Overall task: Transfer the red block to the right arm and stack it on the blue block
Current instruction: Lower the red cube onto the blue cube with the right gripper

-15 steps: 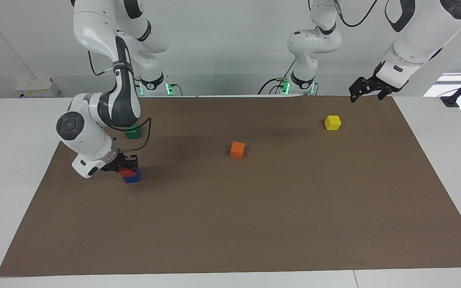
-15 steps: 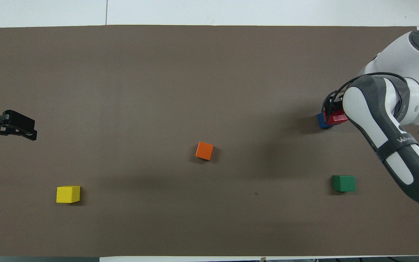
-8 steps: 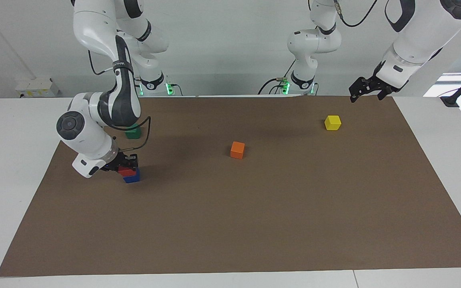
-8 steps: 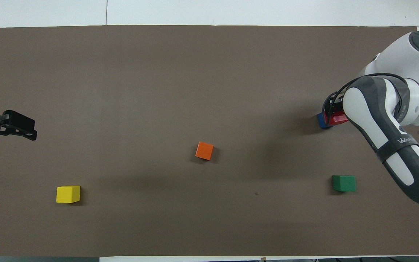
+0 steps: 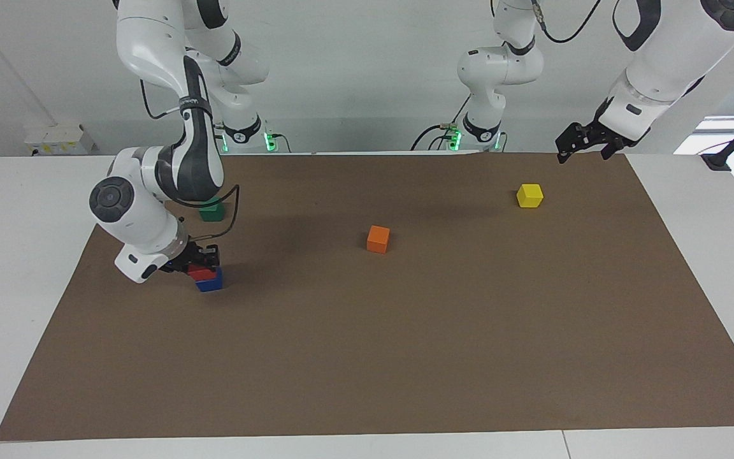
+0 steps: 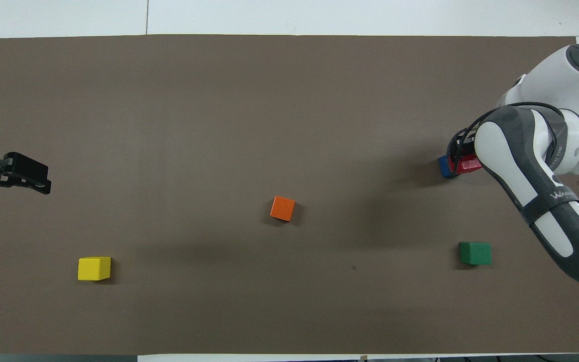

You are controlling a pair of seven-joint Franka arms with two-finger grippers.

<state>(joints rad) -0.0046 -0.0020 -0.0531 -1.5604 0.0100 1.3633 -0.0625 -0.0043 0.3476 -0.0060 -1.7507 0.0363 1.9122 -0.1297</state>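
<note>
The red block (image 5: 199,273) (image 6: 468,164) rests on top of the blue block (image 5: 209,283) (image 6: 444,167), on the brown mat toward the right arm's end of the table. My right gripper (image 5: 201,266) (image 6: 458,161) is down at the stack, shut on the red block. The right arm's forearm hides part of both blocks in the overhead view. My left gripper (image 5: 582,152) (image 6: 44,180) waits open and empty in the air over the mat's edge at the left arm's end.
An orange cube (image 5: 378,239) sits mid-mat. A yellow cube (image 5: 529,195) lies toward the left arm's end. A green cube (image 5: 212,211) sits nearer to the robots than the stack, partly covered by the right arm's elbow. The brown mat (image 5: 405,357) covers the table.
Almost nothing: the right wrist has shifted very slightly while the red block stays gripped on the blue block. The left gripper has not moved.
</note>
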